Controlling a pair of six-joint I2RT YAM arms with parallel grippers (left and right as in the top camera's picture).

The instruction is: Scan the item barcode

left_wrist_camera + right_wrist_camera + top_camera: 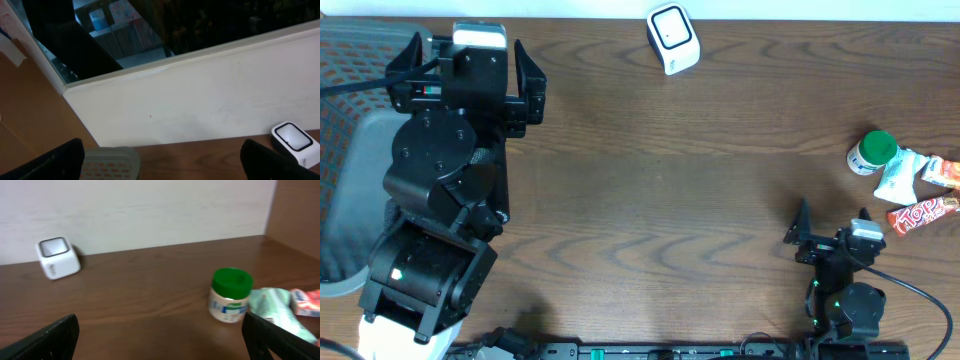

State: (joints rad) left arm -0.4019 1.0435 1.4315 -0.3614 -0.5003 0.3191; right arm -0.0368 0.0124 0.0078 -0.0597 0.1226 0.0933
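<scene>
Counter (pixel 670 180) stretches wide between scanner (pixel 672 38) at far edge and green-lidded jar (pixel 873 152) near right edge, its label unreadable; left gripper (pixel 470 95) and right gripper (pixel 832 228) gape.

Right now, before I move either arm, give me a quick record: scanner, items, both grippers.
scanner: white box, far edge of table, centre
jar: green lid, upright, right side
pouch: pale, lying beside jar
packets: two red ones, at right edge
left gripper: open, empty, far left, facing the wall
right gripper: open, empty, near edge, apart from the items
barcode: none visible in any view
</scene>
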